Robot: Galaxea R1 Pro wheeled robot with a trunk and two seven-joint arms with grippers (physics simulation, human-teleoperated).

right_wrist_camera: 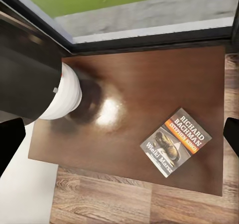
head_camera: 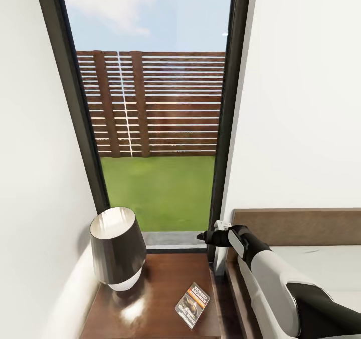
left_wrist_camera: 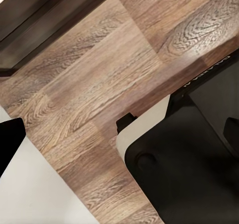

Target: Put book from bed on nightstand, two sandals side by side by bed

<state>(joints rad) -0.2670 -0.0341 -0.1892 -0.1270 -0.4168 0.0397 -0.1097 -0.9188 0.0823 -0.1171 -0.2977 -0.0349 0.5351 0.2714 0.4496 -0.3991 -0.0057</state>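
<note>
The book (head_camera: 192,305) lies flat on the nightstand (head_camera: 160,279), near its right front corner and beside the bed (head_camera: 321,264). In the right wrist view the book (right_wrist_camera: 176,142) shows its orange band and white lettering on the dark glossy nightstand top (right_wrist_camera: 149,79). My right gripper (head_camera: 201,237) hovers above the nightstand's back right part. It (right_wrist_camera: 122,140) is open, its fingers wide apart with nothing between them. My left gripper (left_wrist_camera: 121,139) is open over the wooden floor (left_wrist_camera: 89,84), holding nothing. The sandals are out of view.
A lamp (head_camera: 118,248) with a black shade and white base stands on the nightstand's left half. A tall dark-framed window (head_camera: 160,128) rises behind it, between white walls. The robot's black base (left_wrist_camera: 189,169) shows in the left wrist view.
</note>
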